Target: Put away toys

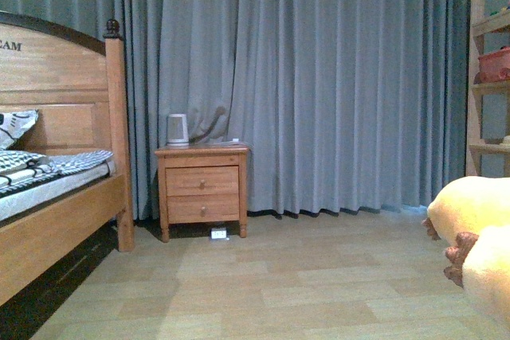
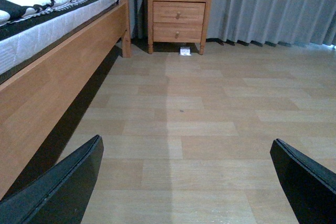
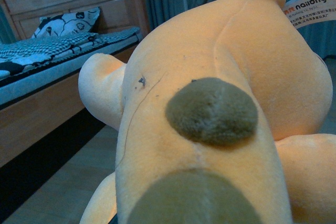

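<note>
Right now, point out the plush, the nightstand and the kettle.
plush point(image 3: 173, 45), right wrist view, orange body.
nightstand point(image 1: 202, 179), front view, top drawer front.
kettle point(image 1: 177, 129), front view, white body.

Dim, bluish light is filling the front view, tinting the grey curtain point(image 1: 319, 77) teal, while the bed point(image 1: 56, 228) is casting a deep shadow over the floor point(image 1: 279, 292) at seven o'clock. In the left wrist view the floor is showing warmer and evenly lit, with a dark band running under the bed at nine o'clock and the black fingers point(image 2: 68, 182) of the left tool point(image 2: 186, 140) looking soft-edged. In the right wrist view the plush point(image 3: 210, 51) is crowding the lens, its brown patch point(image 3: 194, 200) at six o'clock blurring, while the tag point(image 3: 310, 6) at two o'clock is reading sharp.
</note>
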Action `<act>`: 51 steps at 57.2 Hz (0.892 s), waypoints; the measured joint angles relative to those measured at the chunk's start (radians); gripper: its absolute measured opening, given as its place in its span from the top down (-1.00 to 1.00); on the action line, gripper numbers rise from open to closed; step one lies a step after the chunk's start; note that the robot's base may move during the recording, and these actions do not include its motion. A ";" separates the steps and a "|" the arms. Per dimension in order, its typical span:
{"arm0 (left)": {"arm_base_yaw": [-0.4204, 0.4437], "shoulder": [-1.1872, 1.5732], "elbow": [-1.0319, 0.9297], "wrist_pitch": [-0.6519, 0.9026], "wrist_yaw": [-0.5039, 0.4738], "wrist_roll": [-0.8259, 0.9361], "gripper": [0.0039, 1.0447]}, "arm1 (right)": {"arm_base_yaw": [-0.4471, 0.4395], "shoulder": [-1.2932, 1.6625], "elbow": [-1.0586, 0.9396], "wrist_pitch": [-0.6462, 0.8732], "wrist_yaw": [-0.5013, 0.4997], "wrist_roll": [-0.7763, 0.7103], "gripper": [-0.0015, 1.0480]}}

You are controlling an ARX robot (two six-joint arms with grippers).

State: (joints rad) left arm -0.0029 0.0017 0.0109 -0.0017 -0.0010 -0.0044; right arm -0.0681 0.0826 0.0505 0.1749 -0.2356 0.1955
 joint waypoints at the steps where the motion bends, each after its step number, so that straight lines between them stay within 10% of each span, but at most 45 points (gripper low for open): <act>1: 0.000 0.000 0.000 0.000 0.000 0.000 -0.89 | 0.000 0.000 0.000 0.000 0.000 0.000 0.66; 51: 0.000 0.000 0.000 0.000 -0.002 0.000 -0.89 | 0.002 -0.001 0.000 0.000 -0.008 -0.002 0.66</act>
State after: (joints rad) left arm -0.0025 0.0017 0.0109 -0.0017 -0.0032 -0.0044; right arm -0.0662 0.0814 0.0505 0.1749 -0.2436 0.1940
